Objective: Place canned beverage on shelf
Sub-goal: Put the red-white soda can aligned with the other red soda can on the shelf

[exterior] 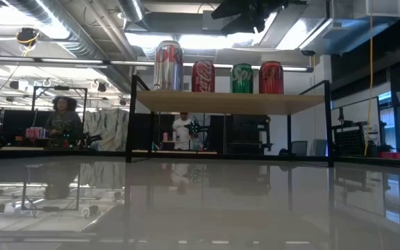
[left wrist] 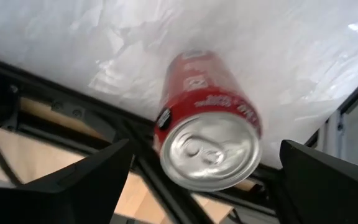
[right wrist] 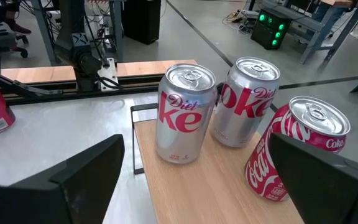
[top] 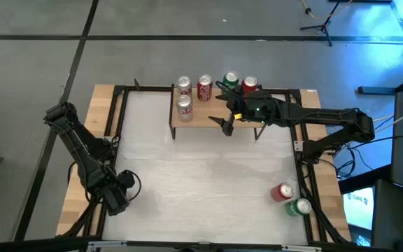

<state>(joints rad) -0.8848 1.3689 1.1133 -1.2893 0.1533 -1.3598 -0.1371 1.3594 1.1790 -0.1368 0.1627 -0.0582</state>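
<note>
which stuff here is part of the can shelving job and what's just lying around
Job:
shelf
five cans on it, e.g. Diet Coke
red can and green can on the table
right gripper, open over the shelf
left gripper, open

Lying about:
nothing on the table; room clutter only

Two silver cans stand side by side on the wooden shelf (right wrist: pixel 229 199), seen from the right wrist. The nearer silver can (right wrist: pixel 185 112) reads "Diet" in red script above large red letters "ke", the visible end of "Coke". The second silver can (right wrist: pixel 246 102) beside it shows "oke" with "Diet" written above. A red can (right wrist: pixel 294 152) carries white Coca-Cola script and the word "Coke" near its rim. From the low view, a green can (exterior: pixel 242 78) on the shelf shows white letters "Sp". Small print on the red can (left wrist: pixel 207 118) seen from the left wrist cannot be read.
</note>
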